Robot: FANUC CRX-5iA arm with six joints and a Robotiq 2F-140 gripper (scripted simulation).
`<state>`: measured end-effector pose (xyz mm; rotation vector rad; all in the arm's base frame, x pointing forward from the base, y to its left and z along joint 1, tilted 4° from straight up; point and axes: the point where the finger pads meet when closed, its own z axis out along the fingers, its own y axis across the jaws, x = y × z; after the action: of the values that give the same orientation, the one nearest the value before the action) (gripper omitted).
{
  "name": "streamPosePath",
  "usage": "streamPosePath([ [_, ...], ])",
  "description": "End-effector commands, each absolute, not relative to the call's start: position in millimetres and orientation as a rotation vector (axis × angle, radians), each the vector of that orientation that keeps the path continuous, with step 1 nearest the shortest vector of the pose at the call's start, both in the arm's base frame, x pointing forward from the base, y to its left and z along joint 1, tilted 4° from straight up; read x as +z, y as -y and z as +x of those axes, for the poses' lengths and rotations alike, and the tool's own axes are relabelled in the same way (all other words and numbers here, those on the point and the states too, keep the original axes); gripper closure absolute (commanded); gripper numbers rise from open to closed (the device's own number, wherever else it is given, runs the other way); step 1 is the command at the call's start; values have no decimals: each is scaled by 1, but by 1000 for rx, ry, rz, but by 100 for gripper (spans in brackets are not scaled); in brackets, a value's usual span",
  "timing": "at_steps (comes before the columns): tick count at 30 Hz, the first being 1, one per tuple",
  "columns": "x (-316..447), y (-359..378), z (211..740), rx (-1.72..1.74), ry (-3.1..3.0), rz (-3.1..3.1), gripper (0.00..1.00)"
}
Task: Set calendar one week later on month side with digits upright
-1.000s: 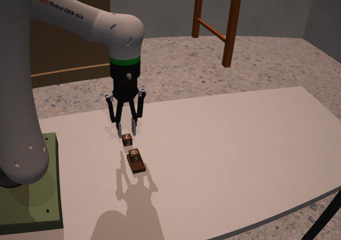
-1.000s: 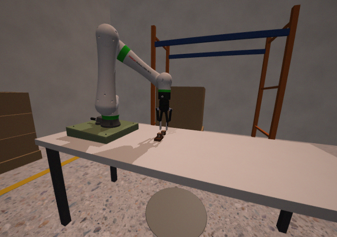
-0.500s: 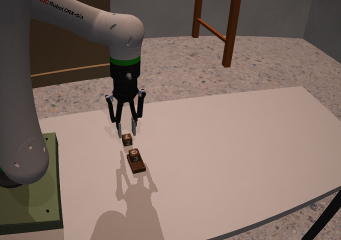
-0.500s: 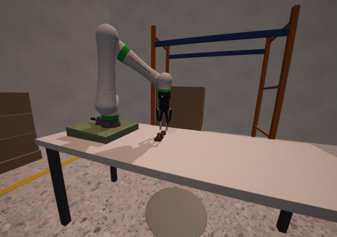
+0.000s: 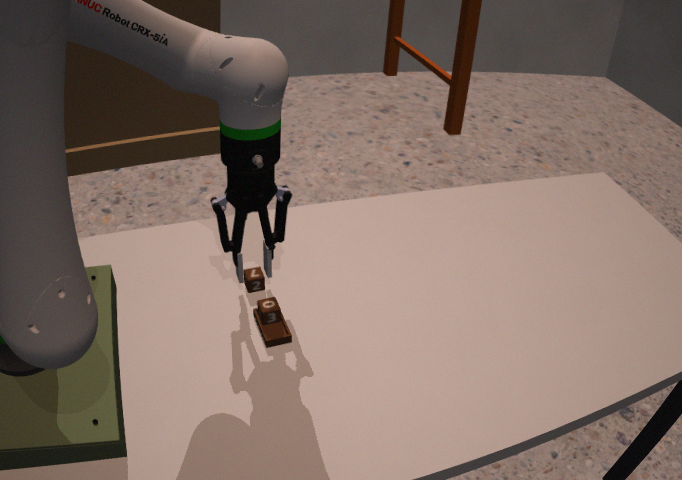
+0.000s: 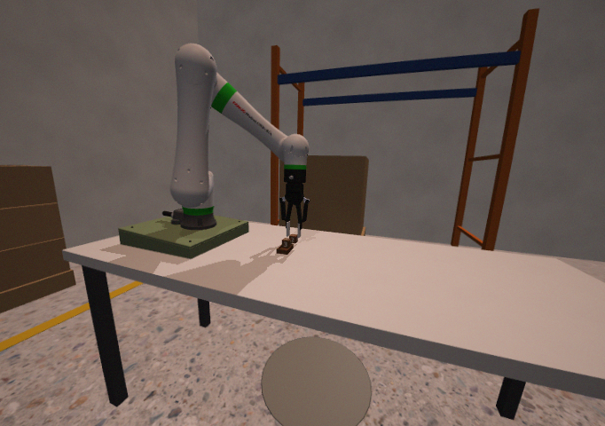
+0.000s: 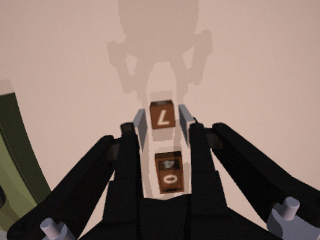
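A brown cube point(image 5: 254, 279) point(image 7: 163, 116) stands on the table outside the tray, with a 7 on top and a 2 on the side facing the top camera. It also shows in the exterior view point(image 6: 294, 239). A second cube point(image 5: 269, 310) point(image 7: 170, 172) stands in the far end of the small brown tray point(image 5: 275, 336) point(image 6: 283, 248), with a 0 on top and a 3 on its side. My gripper point(image 5: 253, 271) point(image 6: 293, 233) point(image 7: 162, 116) points straight down. Its fingers are partly open and straddle the loose cube, with small gaps on both sides. It holds nothing.
The robot's green base plate point(image 5: 98, 396) sits at the table's left end. An orange and blue rack point(image 6: 504, 130) and brown boards point(image 6: 335, 191) stand behind the table. The table edge point(image 5: 580, 418) runs at the front right.
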<state>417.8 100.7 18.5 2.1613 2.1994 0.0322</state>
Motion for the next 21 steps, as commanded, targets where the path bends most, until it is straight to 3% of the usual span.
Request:
streamPosePath([
  [1, 13, -101, 418, 33, -2199, 2161, 71],
  [21, 3, -100, 419, 33, -2199, 2161, 71],
])
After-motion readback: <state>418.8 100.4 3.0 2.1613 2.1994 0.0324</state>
